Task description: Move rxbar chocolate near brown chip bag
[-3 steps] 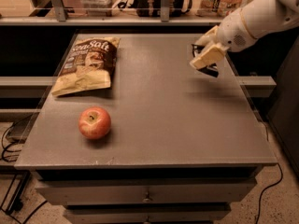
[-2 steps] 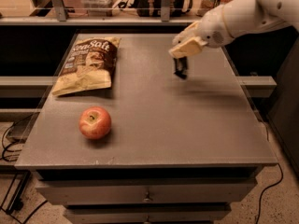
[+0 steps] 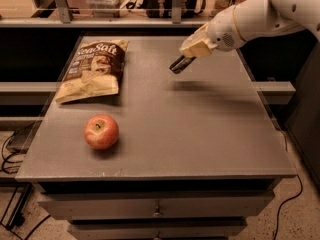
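Observation:
The brown chip bag point(image 3: 94, 69) lies flat at the table's far left, dark brown top with white "Sea Salt" lettering and a tan lower part. My gripper point(image 3: 187, 57) hangs over the far middle of the table, to the right of the bag. It is shut on the rxbar chocolate point(image 3: 178, 65), a small black bar that sticks out down and to the left from the tan fingers point(image 3: 196, 46). The bar is held above the table top, and its shadow falls on the surface below. A wide gap lies between the bar and the bag.
A red apple point(image 3: 101, 131) sits near the table's front left. The grey table point(image 3: 200, 134) has drawers below its front edge. A shelf with railing and clutter runs behind the table. Cables lie on the floor at the left.
My arm has swung left across the far side of the table, carrying the bar from the right edge toward the middle, closer to the chip bag.

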`<state>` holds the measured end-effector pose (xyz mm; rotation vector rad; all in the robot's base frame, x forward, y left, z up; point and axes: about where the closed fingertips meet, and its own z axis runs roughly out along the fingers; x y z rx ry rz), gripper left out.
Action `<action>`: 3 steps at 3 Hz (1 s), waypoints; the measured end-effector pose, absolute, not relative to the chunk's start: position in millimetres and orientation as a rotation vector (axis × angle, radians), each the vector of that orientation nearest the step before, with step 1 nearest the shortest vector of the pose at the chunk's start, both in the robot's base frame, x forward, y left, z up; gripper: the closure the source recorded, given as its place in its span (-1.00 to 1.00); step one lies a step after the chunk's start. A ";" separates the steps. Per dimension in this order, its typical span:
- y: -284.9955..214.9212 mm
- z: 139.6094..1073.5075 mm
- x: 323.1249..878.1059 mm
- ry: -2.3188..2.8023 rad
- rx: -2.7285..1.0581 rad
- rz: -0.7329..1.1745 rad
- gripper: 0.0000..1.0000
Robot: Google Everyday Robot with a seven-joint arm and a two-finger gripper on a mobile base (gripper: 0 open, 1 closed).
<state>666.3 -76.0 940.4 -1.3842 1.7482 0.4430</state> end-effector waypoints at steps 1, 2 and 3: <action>-62.4 932.3 659.8 1.743 -1.318 0.497 1.00; -22.8 930.4 666.0 1.662 -1.230 0.609 1.00; 23.0 938.7 670.1 1.554 -1.171 0.733 1.00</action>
